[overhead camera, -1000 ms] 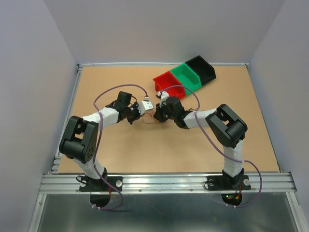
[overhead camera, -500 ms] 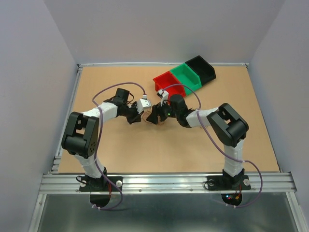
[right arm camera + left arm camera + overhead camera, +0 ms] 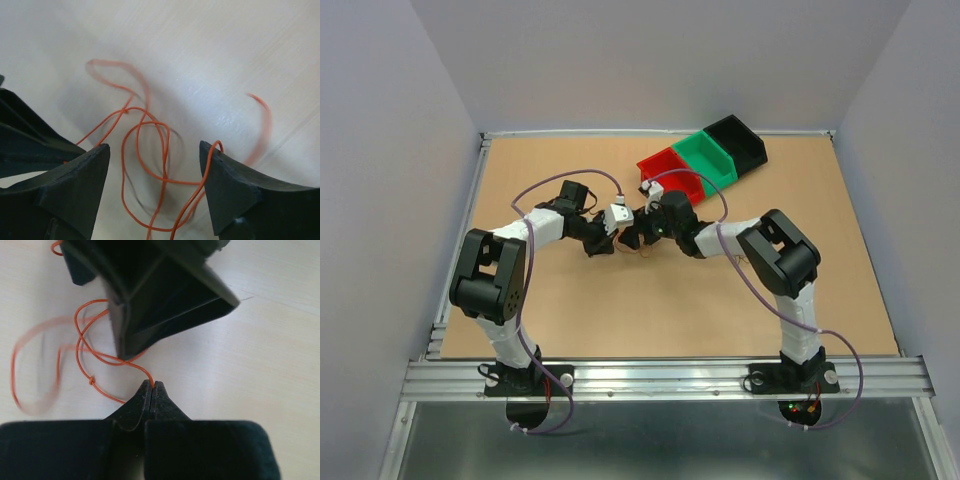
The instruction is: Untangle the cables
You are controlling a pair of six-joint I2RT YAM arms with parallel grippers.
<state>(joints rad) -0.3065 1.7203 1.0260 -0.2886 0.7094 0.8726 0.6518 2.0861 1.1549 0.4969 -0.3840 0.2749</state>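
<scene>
Left arm (image 3: 490, 280): elbow raised near the base, forearm reaching forward and inward toward table centre. Left gripper (image 3: 151, 390): jaws pressed flat together, a red-orange cable (image 3: 91, 381) pinched at the tips.

Right arm (image 3: 780, 255): elbow raised, forearm angled inward to the left. Right gripper (image 3: 152, 150): jaws standing wide apart, gripping nothing.

The two grippers meet nose to nose, nearly touching; one right finger (image 3: 150, 300) sits just above the left tips in the left wrist view.

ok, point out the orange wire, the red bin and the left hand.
orange wire (image 3: 91, 381): left wrist view, on its small knot.
red bin (image 3: 653, 157): top external view, on its left rim.
left hand (image 3: 151, 385): left wrist view, between its shut fingertips.
</scene>
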